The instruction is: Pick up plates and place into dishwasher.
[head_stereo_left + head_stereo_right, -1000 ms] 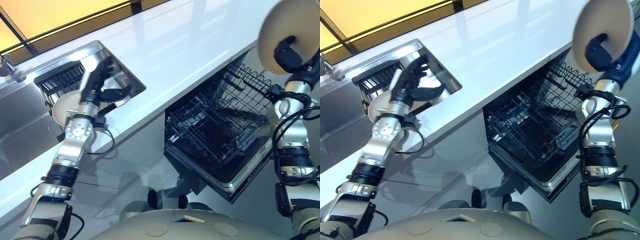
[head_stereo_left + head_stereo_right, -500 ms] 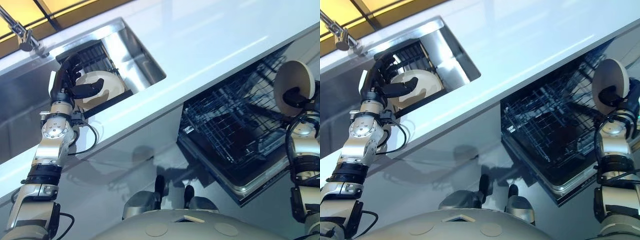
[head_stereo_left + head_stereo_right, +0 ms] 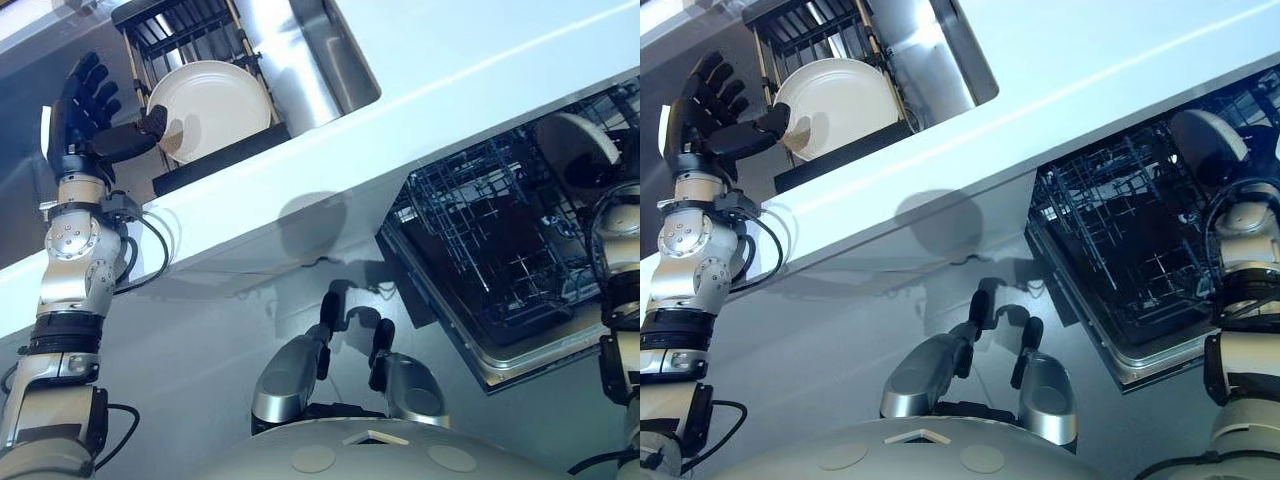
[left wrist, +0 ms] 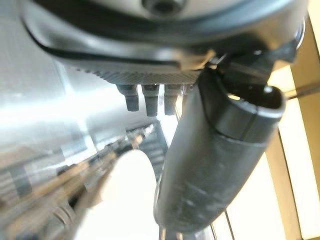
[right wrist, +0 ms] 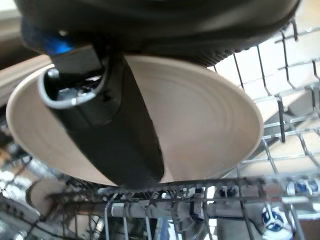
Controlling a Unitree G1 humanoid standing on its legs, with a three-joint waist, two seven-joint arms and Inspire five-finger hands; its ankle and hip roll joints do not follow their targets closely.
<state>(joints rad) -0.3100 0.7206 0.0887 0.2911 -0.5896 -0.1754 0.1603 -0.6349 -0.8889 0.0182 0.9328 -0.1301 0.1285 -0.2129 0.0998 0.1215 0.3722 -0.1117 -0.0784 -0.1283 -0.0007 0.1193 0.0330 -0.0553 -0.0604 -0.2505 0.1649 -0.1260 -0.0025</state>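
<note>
One plate (image 5: 200, 135) is being gripped by the right hand (image 5: 107, 132) over the dishwasher rack (image 3: 480, 250); at ten o'clock, the left hand (image 3: 85, 110) is hovering released beside another plate (image 3: 210, 108).

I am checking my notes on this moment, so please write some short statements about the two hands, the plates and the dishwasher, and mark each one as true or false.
1. The right hand holds a plate over the dishwasher rack. True.
2. The left hand is closed around a plate. False: its fingers are spread open, beside the white plate and not gripping it.
3. The white plate stands in a dark rack in the sink. True.
4. The dishwasher is closed. False: it is open, with its wire rack showing.
5. The right hand's plate lies flat on the counter. False: it is at the dishwasher.
</note>
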